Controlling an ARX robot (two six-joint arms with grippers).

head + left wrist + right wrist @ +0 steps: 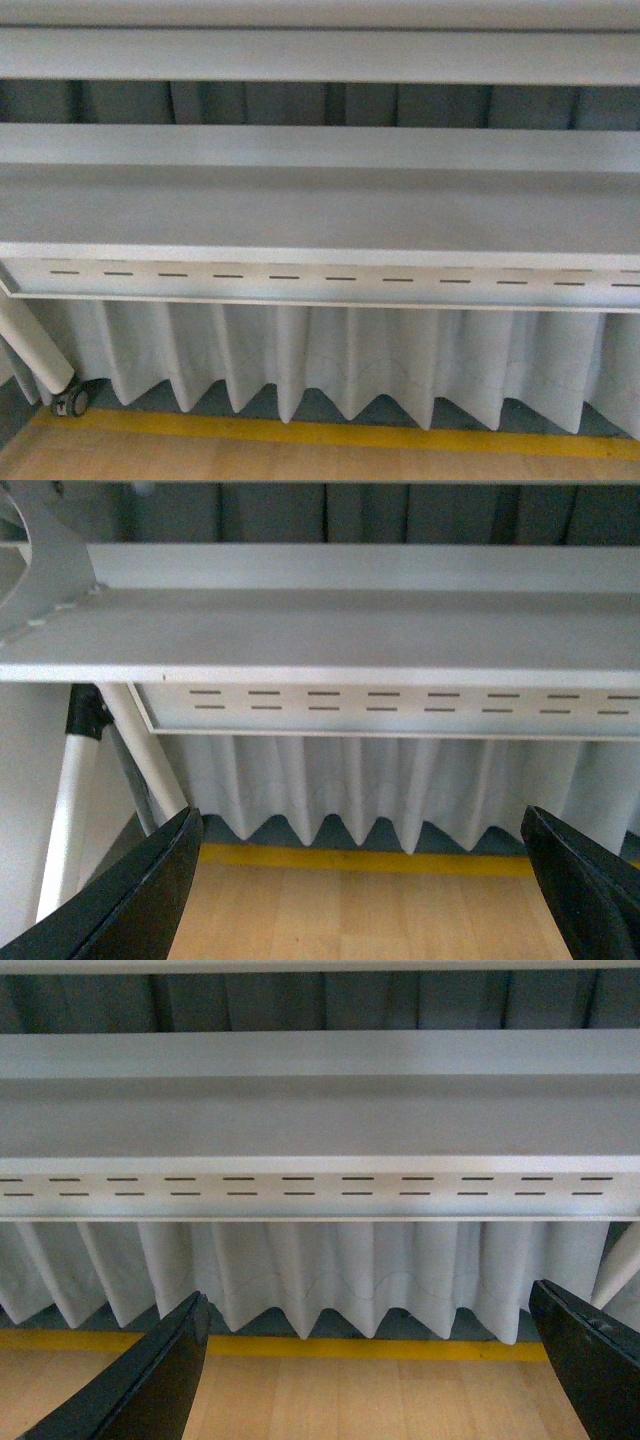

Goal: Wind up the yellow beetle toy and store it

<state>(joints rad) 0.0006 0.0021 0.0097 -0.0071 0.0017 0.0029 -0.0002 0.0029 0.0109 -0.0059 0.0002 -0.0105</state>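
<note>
The yellow beetle toy is out of view in all three views. My left gripper [360, 880] is open, its black fingers [140, 900] spread wide with only wooden floor between them. My right gripper [370, 1360] is open too, black fingers [160, 1385] far apart and nothing held. Neither arm shows in the front view. Both wrist cameras face a grey shelf unit.
A grey metal shelf [320, 210] with a slotted front lip [320, 278] spans the front view, another shelf [320, 55] above it. A white pleated curtain [330, 360] hangs below. Yellow floor tape [330, 435] runs along wooden floor. A white leg with a caster [70, 400] stands at the left.
</note>
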